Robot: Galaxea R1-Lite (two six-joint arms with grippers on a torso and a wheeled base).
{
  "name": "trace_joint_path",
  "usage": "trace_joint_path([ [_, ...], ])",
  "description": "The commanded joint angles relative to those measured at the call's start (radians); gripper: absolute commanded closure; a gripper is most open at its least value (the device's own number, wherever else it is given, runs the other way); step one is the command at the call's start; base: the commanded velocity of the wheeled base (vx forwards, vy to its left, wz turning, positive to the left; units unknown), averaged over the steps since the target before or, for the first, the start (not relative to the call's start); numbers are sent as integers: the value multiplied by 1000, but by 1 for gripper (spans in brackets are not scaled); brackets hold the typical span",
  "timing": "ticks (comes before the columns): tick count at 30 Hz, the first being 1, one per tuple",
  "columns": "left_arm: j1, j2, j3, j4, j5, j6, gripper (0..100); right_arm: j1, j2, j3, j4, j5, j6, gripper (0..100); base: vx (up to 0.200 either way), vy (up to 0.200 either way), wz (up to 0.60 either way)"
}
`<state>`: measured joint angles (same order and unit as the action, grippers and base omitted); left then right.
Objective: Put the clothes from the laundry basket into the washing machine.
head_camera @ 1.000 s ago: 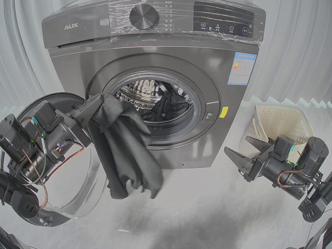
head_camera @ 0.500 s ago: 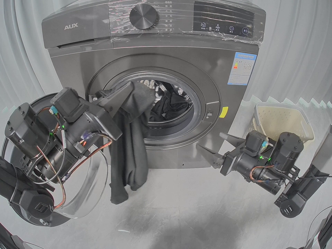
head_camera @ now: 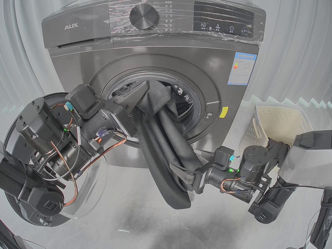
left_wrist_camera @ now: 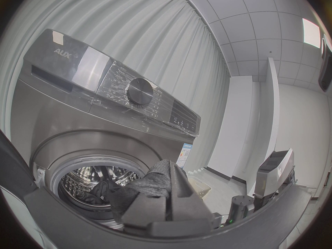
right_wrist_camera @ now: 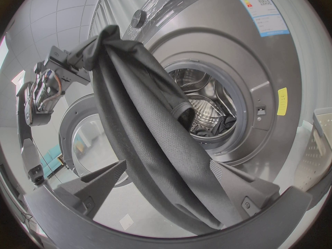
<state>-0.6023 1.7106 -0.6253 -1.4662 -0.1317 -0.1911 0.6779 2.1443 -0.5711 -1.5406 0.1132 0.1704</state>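
Head view: the left gripper (head_camera: 144, 88), jaws clamped, holds a dark grey knit garment (head_camera: 162, 139) at the silver front-loading washing machine's (head_camera: 207, 73) open drum mouth. The right gripper (head_camera: 188, 165), jaws wide apart, straddles the cloth's hanging tail.

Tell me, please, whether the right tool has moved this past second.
Yes: the right tool swung left, away from the laundry basket, to the dark garment.
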Motion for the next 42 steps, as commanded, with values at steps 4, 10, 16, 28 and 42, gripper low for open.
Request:
trace_joint_path([
  [4, -31, 15, -8, 1, 11, 1, 100, 22, 140, -115, 1, 3, -15, 0, 0, 0, 0],
  [10, -50, 61, -48, 1, 47, 4, 100, 66, 172, -165, 2, 25, -26, 0, 0, 0, 0],
  [16, -54, 76, -62, -2, 53, 4, 100, 81, 224, -231, 14, 25, -29, 0, 0, 0, 0],
  [28, -53, 64, -63, -6, 57, 4, 100, 68, 371, -405, 22, 20, -43, 0, 0, 0, 0],
  [42, -42, 61, -54, -14, 57, 2, 100, 3, 404, -451, 36, -58, -42, 100, 0, 0, 0],
])
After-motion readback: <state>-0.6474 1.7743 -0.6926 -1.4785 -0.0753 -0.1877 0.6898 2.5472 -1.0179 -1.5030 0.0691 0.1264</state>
